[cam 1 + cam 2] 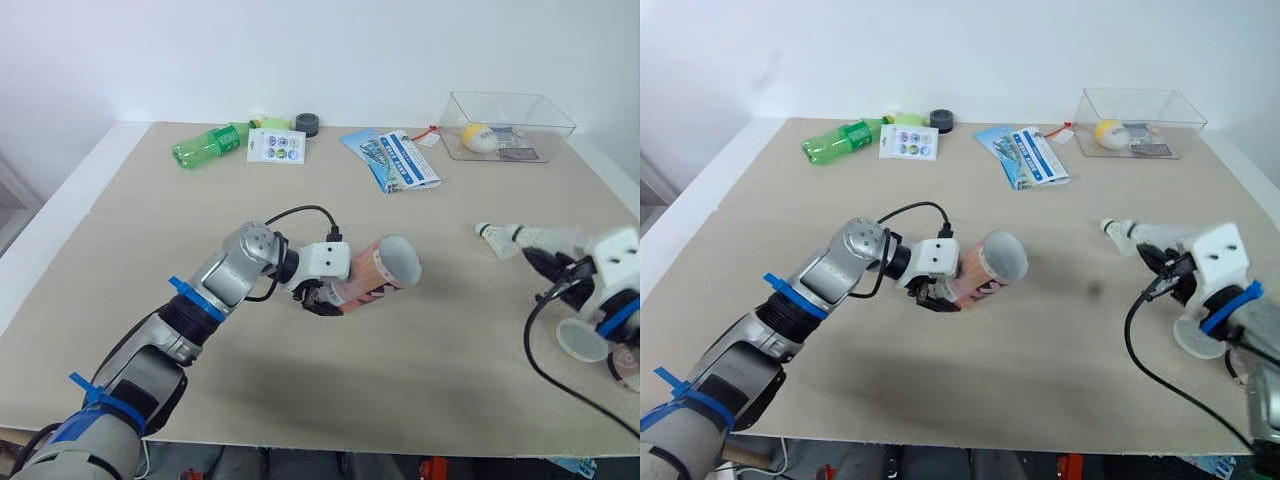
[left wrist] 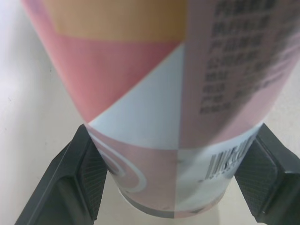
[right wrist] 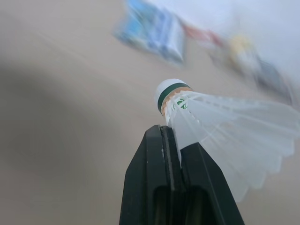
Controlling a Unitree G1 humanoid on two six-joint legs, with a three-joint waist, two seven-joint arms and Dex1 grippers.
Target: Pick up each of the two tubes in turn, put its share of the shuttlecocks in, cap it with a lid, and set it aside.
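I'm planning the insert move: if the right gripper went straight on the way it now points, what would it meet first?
The right gripper, jaws shut on the shuttlecock, would likely meet bare table short of the blue booklet; depth is unclear.

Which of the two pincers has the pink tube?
The left pincer: it clamps the pink tube near its base, while the right pincer pinches a white shuttlecock.

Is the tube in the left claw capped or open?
Open: the tube in the left claw shows a bare, hollow round mouth.
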